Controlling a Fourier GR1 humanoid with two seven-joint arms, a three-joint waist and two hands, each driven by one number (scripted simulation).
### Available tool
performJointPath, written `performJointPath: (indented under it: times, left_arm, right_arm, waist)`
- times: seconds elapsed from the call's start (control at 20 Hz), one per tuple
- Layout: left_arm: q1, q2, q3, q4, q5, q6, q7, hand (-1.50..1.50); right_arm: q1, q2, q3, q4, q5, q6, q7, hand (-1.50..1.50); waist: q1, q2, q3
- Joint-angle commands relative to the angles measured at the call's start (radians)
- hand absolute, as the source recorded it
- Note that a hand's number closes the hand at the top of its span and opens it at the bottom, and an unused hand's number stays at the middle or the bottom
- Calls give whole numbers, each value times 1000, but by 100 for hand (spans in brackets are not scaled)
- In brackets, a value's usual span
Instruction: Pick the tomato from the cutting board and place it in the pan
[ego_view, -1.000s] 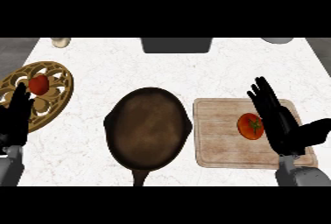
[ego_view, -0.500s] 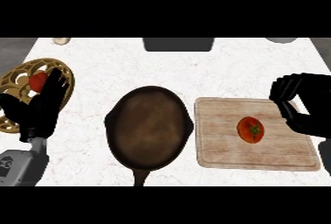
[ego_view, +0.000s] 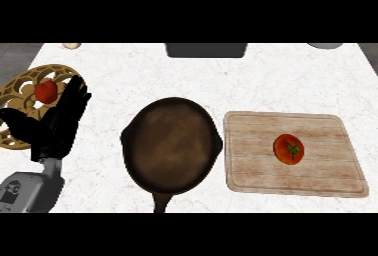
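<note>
A red tomato (ego_view: 289, 148) with a green stem lies on the wooden cutting board (ego_view: 251, 175) at the right. The dark pan (ego_view: 172, 144) sits in the middle of the counter, its handle toward the lower edge, with nothing in it. My left hand (ego_view: 59, 125) stands open at the left, fingers straight and pointing up, left of the pan and over the edge of a gold trivet. My right hand does not show in the head view.
A gold openwork trivet (ego_view: 22, 90) at the far left carries a second red item (ego_view: 46, 91). A dark grey box (ego_view: 206, 49) sits at the counter's back edge. A small pale object (ego_view: 71, 45) lies at the back left.
My right hand has pulled back from beside the tomato and left the view. My left hand has moved up and rightward toward the pan. The tomato has not moved.
</note>
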Motion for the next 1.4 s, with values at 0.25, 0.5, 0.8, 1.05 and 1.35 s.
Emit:
performJointPath:
  times: [0.25,0.5,0.8,1.05,1.35]
  left_arm:
    - [40,-15,-13,-94,-13,12,32,0]
    - [22,-15,-1,-47,-16,-14,34,0]
    - [64,-31,6,-48,-34,-10,-4,0]
    - [32,-11,35,-59,-23,-31,37,0]
    - [77,-69,-1,-120,-92,33,50,0]
  right_arm:
    - [-106,-128,135,69,266,-26,-233,-150]
    - [-217,-135,260,-16,394,-104,-83,-150]
    - [-218,-174,416,-43,598,-117,-52,-150]
    - [-249,-212,493,-64,696,-28,-13,-150]
    - [-76,-211,512,-301,806,-109,59,-150]
  waist:
    - [16,-4,-4]
    - [4,-5,-6]
    - [7,-5,-6]
    - [-4,-7,-6]
    - [-27,-14,-6]
